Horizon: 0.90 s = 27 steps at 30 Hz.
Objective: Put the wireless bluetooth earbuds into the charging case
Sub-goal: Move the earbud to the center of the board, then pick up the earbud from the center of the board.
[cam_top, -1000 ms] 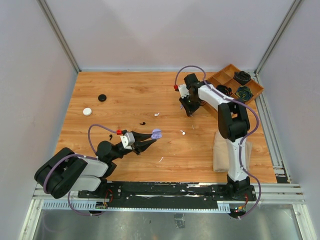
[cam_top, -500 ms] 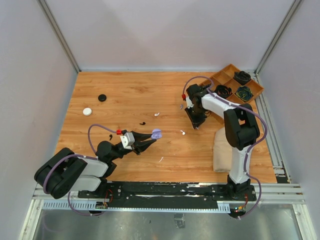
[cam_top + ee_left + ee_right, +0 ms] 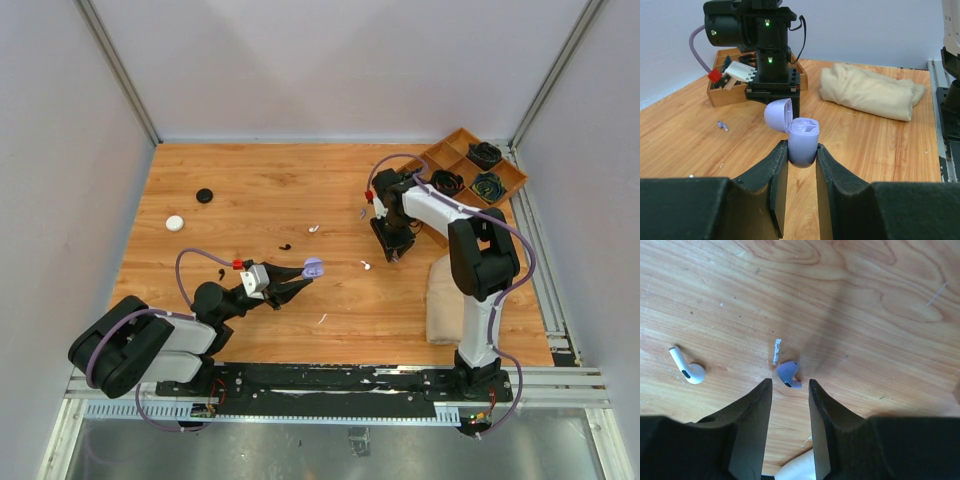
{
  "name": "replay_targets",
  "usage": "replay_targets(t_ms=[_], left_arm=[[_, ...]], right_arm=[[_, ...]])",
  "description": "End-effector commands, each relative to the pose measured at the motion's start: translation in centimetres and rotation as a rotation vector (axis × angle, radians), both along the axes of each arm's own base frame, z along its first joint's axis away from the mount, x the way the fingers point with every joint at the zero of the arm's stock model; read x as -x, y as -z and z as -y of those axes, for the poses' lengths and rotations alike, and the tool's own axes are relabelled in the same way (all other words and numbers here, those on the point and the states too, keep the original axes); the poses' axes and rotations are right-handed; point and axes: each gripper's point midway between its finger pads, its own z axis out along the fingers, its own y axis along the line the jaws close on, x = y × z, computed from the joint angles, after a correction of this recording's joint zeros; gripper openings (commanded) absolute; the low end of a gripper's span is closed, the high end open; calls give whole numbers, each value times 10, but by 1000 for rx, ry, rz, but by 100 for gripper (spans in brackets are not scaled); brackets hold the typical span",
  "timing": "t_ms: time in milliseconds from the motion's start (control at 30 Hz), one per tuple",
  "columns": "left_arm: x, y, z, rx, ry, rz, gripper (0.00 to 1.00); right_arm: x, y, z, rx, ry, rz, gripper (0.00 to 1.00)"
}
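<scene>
Hidden, cropped and unreadable parts

The charging case's [image 3: 803, 142] lower half sat buried between the left gripper's fingers [image 3: 779, 190]. At 10 o'clock, the right arm [image 3: 767, 50] covered the wooden tray's [image 3: 715, 97] middle. A white shape [image 3: 792, 471] at 6 o'clock ran off the right wrist view, unidentifiable. From above, the earbuds [image 3: 366, 265] were mere specks.

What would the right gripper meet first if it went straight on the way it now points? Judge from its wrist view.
Most likely the lavender earbud, which lies on the table just ahead of the gap between the right gripper's open fingers. Depth is hard to judge; the tabletop is directly beneath it.
</scene>
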Motion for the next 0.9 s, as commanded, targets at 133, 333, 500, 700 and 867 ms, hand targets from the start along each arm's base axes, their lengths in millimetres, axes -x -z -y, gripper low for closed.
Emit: replay_targets(t_ms=[133,333,500,700,867], left_arm=[[8,-56,-7,131,-2,209,0],[8,-55,-5,126,8,206,0],[9,-55,-5,124,14,204,0],[8,-54,-4,121,16,201,0],[8,-54,-4,120,17,200,0]], right_arm=[[-7,-18,1,42,-186,-22,38],[-10,-15,-3,33,-246,-58,39],[-9,-10,-5,31,-267,-94,37],[-5,-3,-7,21,-282,-130,36],[-1,2,-6,27,-281,-160,35]])
